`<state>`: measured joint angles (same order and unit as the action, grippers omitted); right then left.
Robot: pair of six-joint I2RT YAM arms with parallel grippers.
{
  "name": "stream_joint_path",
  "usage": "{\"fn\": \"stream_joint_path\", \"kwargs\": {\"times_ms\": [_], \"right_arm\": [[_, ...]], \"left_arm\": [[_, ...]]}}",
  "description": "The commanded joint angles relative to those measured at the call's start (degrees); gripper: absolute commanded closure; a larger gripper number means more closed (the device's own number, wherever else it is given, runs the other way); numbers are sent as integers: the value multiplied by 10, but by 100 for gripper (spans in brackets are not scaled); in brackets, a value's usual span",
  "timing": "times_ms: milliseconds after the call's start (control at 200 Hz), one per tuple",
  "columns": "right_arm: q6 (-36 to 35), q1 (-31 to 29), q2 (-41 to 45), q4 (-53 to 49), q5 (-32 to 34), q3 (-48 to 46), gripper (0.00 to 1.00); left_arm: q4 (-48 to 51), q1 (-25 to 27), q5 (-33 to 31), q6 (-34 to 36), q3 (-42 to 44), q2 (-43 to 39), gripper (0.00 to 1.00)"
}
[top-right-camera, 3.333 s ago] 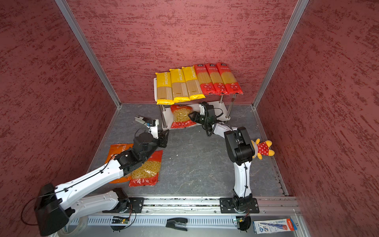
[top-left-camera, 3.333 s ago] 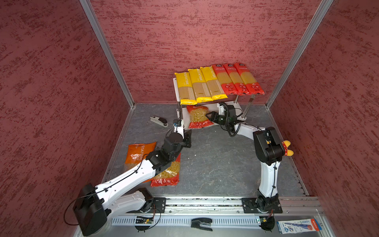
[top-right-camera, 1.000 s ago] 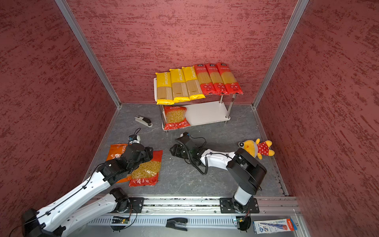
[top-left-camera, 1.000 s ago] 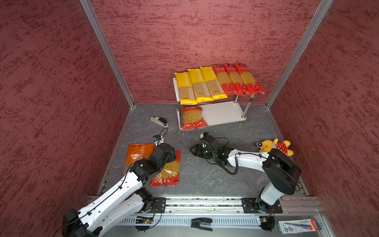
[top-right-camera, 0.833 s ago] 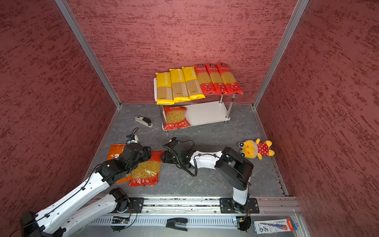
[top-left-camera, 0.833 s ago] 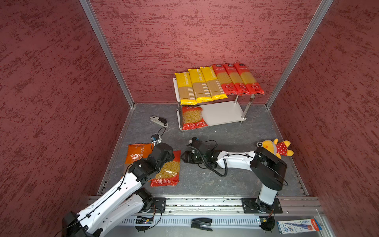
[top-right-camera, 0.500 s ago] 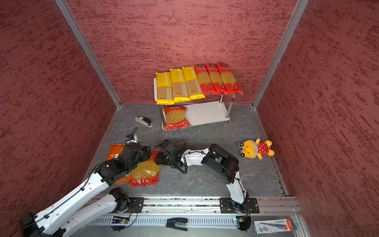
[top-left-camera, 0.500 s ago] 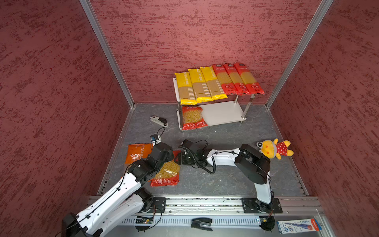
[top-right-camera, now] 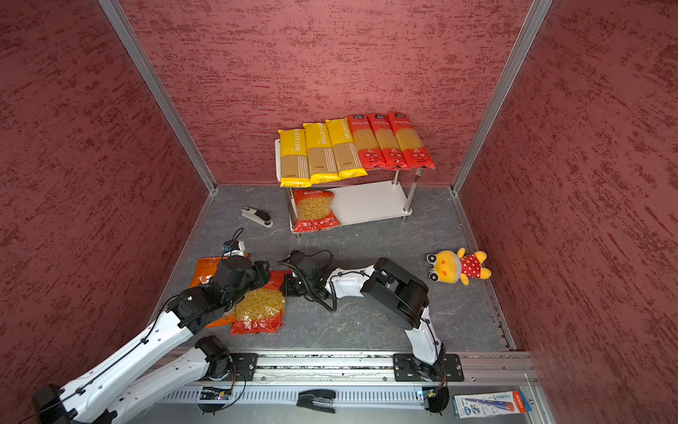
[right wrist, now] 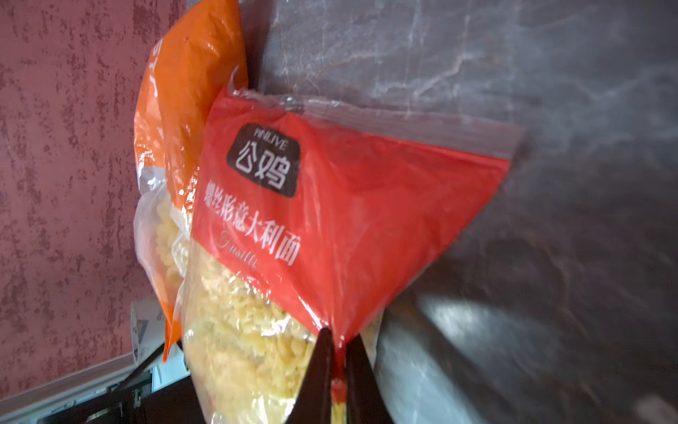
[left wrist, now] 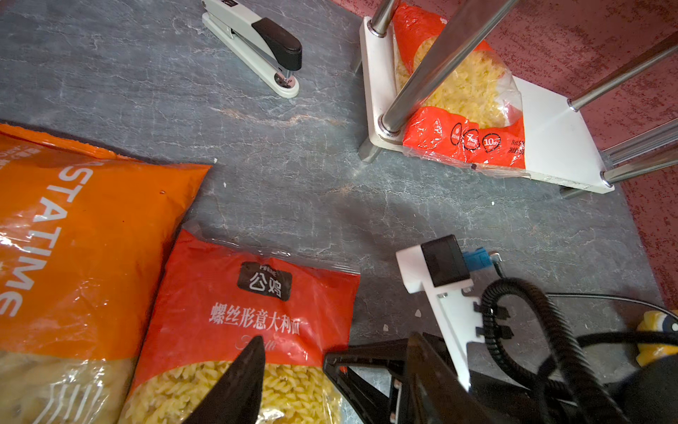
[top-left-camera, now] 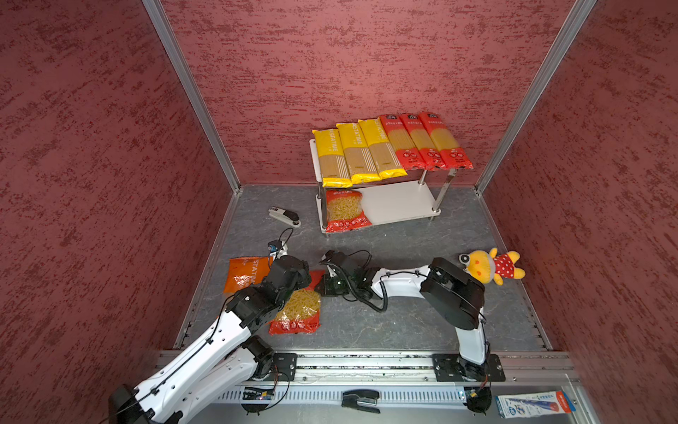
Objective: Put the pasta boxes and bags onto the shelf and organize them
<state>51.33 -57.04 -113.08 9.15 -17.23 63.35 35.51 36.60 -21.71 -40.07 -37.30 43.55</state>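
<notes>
The bench [top-left-camera: 403, 323] carries the shelf [top-left-camera: 400, 202] at its back edge, right of centre; the top board holds three yellow spaghetti packs [top-left-camera: 354, 154] and three red spaghetti packs [top-left-camera: 425, 143] side by side; the lower board holds one red short-pasta bag [top-left-camera: 344, 211] at its left end, the rest of that board bare. Two bags lie on the bench toward its front left corner: the red fusilli bag [top-left-camera: 299, 312] and, between it and the left edge, the orange bag [top-left-camera: 244, 273], the two touching. The right gripper [right wrist: 337, 336] is closed on thin film at the side edge of the red fusilli bag; the film tents toward the jaws. The left gripper [left wrist: 334, 339] hovers just above the same bag, jaws apart, holding nothing. Probable faults from here: the pinch takes film only, so the pasta's weight may pull the film free or tear it on lifting; the contents may slump and swing the bag; the orange bag may be dragged along; the two grippers stand close and may collide; a hanging bag may catch the lower board's front edge; the white stapler [top-left-camera: 284, 216], near the shelf's left end, lies close to the likely path.
</notes>
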Motion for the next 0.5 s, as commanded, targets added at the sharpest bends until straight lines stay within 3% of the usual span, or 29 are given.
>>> {"fn": "stream_joint_path", "kwargs": {"times_ms": [0, 140, 321, 396, 496], "right_arm": [[-27, 28, 64, 20, -20, -42, 100], [-71, 89, 145, -12, -56, -109, 100], [-226, 188, 210, -152, -115, -146, 100], [-253, 220, 208, -199, -79, -150, 100], [-212, 236, 243, -221, 34, -161, 72]], "left_arm": [[-12, 3, 4, 14, -7, 7, 38], [-35, 29, 10, 19, -21, 44, 39], [-125, 48, 80, 10, 2, 89, 38], [-176, 41, 121, -7, 30, 96, 36], [-220, 12, 181, -24, 60, 99, 35]]}}
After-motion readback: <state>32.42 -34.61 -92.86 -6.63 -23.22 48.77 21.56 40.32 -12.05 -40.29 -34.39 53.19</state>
